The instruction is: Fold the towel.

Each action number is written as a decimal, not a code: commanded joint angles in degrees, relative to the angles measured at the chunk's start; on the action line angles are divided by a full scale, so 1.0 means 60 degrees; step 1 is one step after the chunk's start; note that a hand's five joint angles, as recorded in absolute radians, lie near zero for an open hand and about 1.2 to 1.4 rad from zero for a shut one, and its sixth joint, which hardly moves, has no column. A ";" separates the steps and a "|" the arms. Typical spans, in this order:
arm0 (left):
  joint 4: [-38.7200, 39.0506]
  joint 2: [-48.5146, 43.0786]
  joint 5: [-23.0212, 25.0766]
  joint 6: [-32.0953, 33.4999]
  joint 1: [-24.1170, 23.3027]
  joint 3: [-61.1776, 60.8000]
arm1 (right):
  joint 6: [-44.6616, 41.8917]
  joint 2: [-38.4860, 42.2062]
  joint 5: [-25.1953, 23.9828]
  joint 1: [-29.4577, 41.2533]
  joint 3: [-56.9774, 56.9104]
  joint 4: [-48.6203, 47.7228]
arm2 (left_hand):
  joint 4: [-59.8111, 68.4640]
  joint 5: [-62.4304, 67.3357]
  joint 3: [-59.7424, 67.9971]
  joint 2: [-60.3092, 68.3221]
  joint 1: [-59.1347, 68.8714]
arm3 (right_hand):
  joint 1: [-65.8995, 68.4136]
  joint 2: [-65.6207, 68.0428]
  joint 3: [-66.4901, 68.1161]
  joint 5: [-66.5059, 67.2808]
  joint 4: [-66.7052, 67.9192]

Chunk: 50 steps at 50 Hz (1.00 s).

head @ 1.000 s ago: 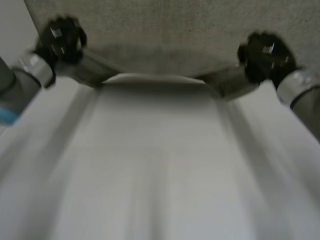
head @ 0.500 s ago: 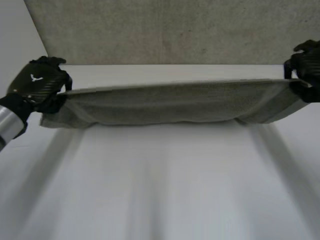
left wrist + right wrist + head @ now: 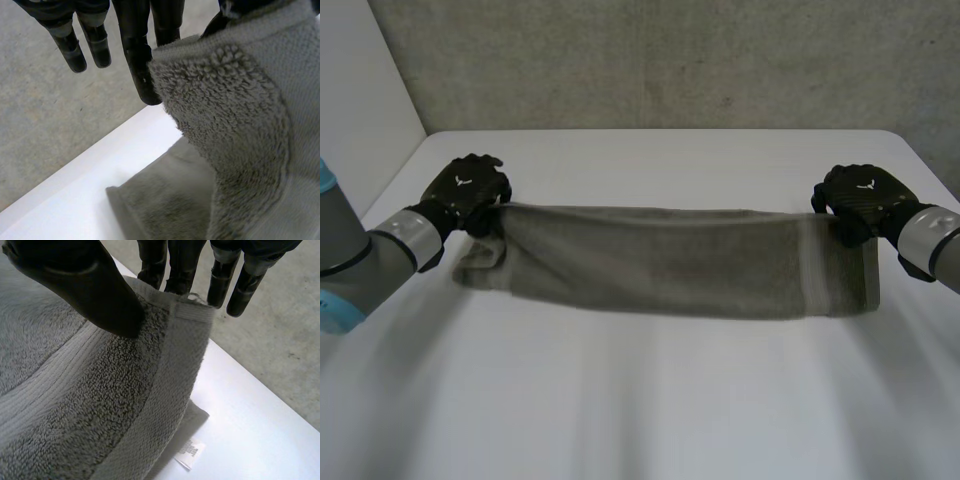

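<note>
A grey towel (image 3: 670,260) hangs stretched in a long band between my two hands, low over the white table (image 3: 650,400). My left hand (image 3: 468,190) pinches its left end. In the left wrist view the towel's corner (image 3: 240,110) is caught between a finger (image 3: 137,60) and the thumb, and the other fingers stand straight. My right hand (image 3: 860,200) holds the right end. There the thumb (image 3: 85,285) presses the towel's hemmed edge (image 3: 165,365) against the fingers. A white label (image 3: 190,452) hangs below that corner.
The table's far edge (image 3: 650,130) runs just beyond the towel, with a grey concrete wall (image 3: 670,60) past it. A white wall (image 3: 360,90) stands at the far left. Bare table lies in front of the towel.
Both hands have carried the towel away from the camera and down toward the table. The band now hangs lower and looks smaller, with its ends drooping.
</note>
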 commanded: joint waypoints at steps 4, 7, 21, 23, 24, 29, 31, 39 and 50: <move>-0.0733 -0.1784 -0.0240 0.0019 -0.0098 0.2409 | 0.0091 0.1234 0.0947 0.0278 -0.1332 -0.0990 | -0.0627 0.0383 -0.0550 0.0392 0.0905 | 0.0712 0.0591 -0.0501 0.0480 -0.0725; -0.0778 -0.1991 -0.0343 0.0019 -0.0128 0.2646 | 0.0120 0.1397 0.0962 0.0293 -0.1495 -0.1153 | -0.0627 0.0383 -0.0550 0.0392 0.0905 | 0.0712 0.0591 -0.0501 0.0480 -0.0725; -0.0807 -0.3499 -0.0592 0.0019 -0.0318 0.4359 | 0.0882 0.3241 0.1020 0.0498 -0.3471 -0.1300 | -0.0627 0.0383 -0.0550 0.0392 0.0905 | 0.0712 0.0591 -0.0501 0.0480 -0.0725; -0.0807 -0.3601 -0.0592 0.0019 -0.0318 0.4461 | 0.0882 0.3359 0.1021 0.0513 -0.3603 -0.1300 | -0.0627 0.0383 -0.0550 0.0392 0.0905 | 0.0712 0.0591 -0.0501 0.0480 -0.0725; -0.0807 -0.3646 -0.0606 0.0019 -0.0318 0.4535 | 0.0897 0.3476 0.1021 0.0513 -0.3735 -0.1300 | -0.0627 0.0383 -0.0550 0.0392 0.0905 | 0.0712 0.0591 -0.0501 0.0480 -0.0725; -0.0807 -0.3720 -0.0694 0.0034 -0.0333 0.4653 | 0.0882 0.3813 0.1021 0.0527 -0.4101 -0.1300 | -0.0627 0.0383 -0.0550 0.0392 0.0905 | 0.0712 0.0591 -0.0501 0.0480 -0.0725; -0.0807 -0.3734 -0.0752 0.0034 -0.0333 0.4682 | 0.0882 0.3944 0.1021 0.0571 -0.4218 -0.1314 | -0.0627 0.0383 -0.0550 0.0392 0.0905 | 0.0712 0.0591 -0.0501 0.0480 -0.0725; -0.0807 -0.3778 -0.0812 0.0034 -0.0348 0.4931 | 0.0882 0.4312 0.1182 0.0689 -0.4571 -0.1315 | -0.0627 0.0383 -0.0550 0.0392 0.0905 | 0.0712 0.0591 -0.0501 0.0480 -0.0725; -0.0778 -0.3676 -0.0914 0.0034 -0.0465 0.4902 | 0.0882 0.4327 0.1240 0.0718 -0.4644 -0.1417 | -0.0627 -0.9089 -0.0550 -0.9080 -0.8566 | -1.0955 -1.1076 -0.0501 -1.1187 -0.0725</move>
